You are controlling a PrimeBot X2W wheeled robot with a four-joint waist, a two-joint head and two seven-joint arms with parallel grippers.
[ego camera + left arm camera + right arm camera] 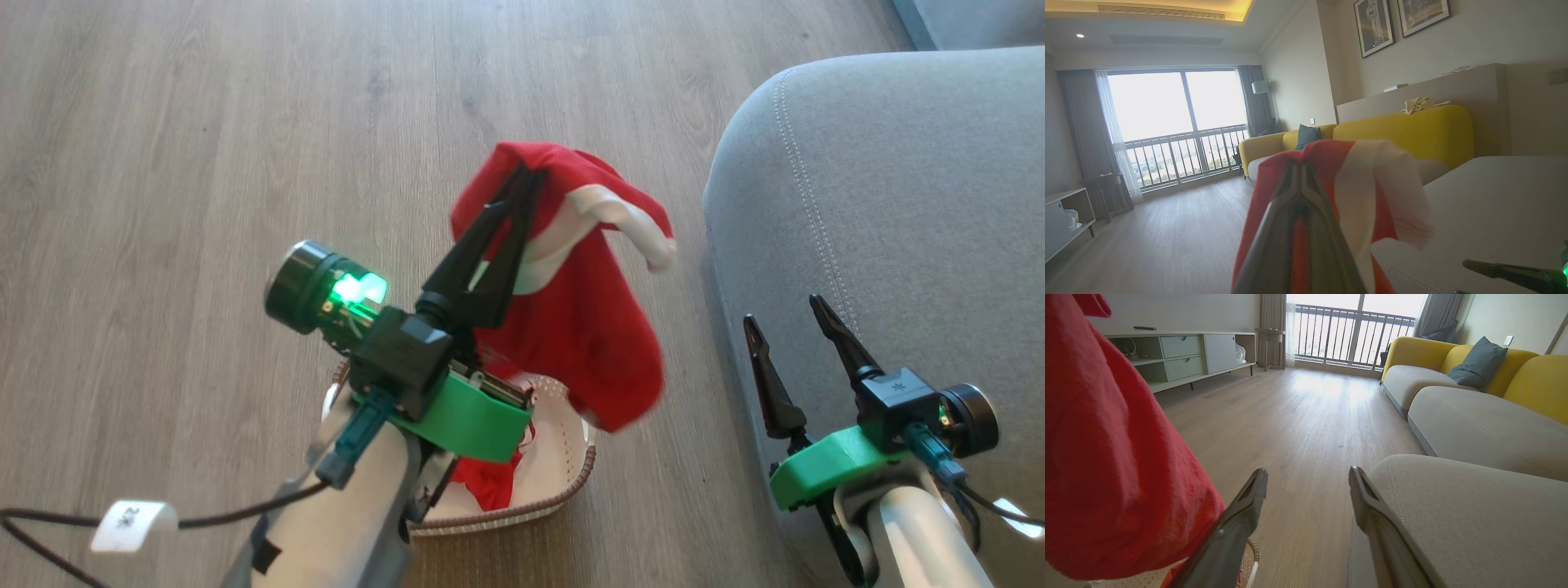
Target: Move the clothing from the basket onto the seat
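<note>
You get the head view from high above, tilted steeply down at the wooden floor [204, 163]. The basket [559, 449] sits near its bottom edge and the seat [898, 204] takes its right side. Your left wrist view looks along the left fingers [1269, 261], roughly level across the room, toward a far window [1175, 106] and a yellow sofa back [1404, 130]. The red clothing [1267, 192] drapes very near that lens. Your right wrist view rides low beside the seat's near corner, looking past the right fingers [1235, 528] along the floor to the same window and sofa. All three views share the clothing and the seat.
</note>
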